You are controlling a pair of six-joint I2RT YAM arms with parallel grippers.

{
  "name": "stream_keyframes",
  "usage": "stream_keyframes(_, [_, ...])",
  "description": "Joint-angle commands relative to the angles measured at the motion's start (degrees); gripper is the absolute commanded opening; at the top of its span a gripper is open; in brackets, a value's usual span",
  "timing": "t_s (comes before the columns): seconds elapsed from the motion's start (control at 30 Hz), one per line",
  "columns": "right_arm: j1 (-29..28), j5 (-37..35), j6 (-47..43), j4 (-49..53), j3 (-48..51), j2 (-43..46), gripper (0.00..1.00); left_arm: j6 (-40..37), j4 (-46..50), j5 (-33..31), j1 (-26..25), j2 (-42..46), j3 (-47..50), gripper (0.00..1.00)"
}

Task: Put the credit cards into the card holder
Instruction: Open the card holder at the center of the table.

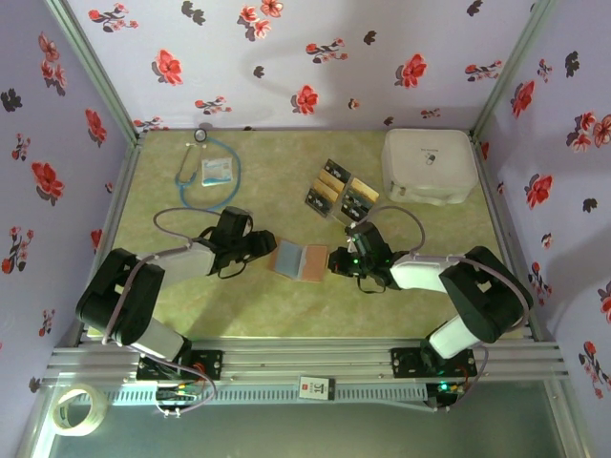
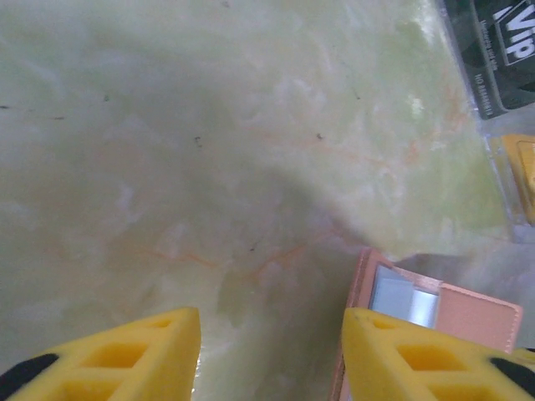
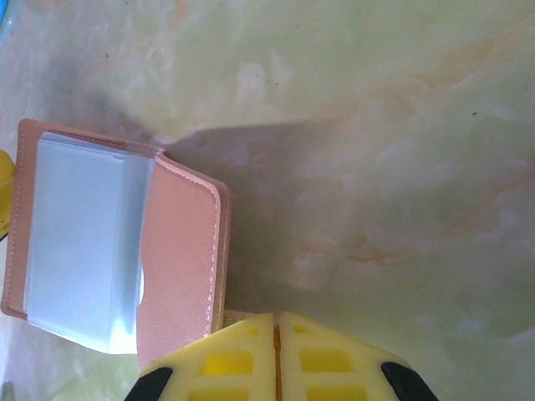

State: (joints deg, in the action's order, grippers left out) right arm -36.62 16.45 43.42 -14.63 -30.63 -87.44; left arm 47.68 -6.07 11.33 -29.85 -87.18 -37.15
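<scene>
L gripper [image 2: 272, 359] jaws apart, nothing btwn. card holder [image 2: 451, 313] lies open at its R side; black card [image 2: 493, 58] & gold card [image 2: 522, 171] further ahead-R.

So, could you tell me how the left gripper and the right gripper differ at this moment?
The left gripper has its jaws apart, with bare table between them; the right gripper has its jaws closed. The left gripper sits at the left edge of the card holder, the right gripper at its right edge. Both are yellow-fingered and low over the table; the left grips nothing, the right grips the card holder's edge.
</scene>
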Motion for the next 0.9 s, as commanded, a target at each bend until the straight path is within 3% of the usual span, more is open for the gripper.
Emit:
stream_keyframes(0.0, [0.4, -1.1, -1.5, -0.3, -0.2, -0.9, 0.00, 0.6, -3.9, 3.1, -0.7, -1.2, -1.1, 0.45])
stream_keyframes(0.13, [0.4, -1.0, -1.4, -1.1, -0.2, -1.8, 0.00, 2.3, -7.2, 4.3, -0.7, -1.3, 0.1, 0.44])
stream_keyframes(0.37, [0.4, -0.8, -1.4, -1.4, -0.5, -2.3, 0.00, 3.3, -9.2, 4.9, -0.7, -1.0, 0.8, 0.56])
stream_keyframes(0.6, [0.4, -0.7, -1.4, -1.3, -0.9, -2.4, 0.00, 3.3, -9.2, 4.5, -0.7, 1.6, 0.5, 0.61])
stream_keyframes(0.87, [0.4, -0.7, -1.7, -1.1, -1.4, -3.0, 0.00, 2.6, -8.6, 4.7, -0.7, 0.7, 0.5, 0.52])
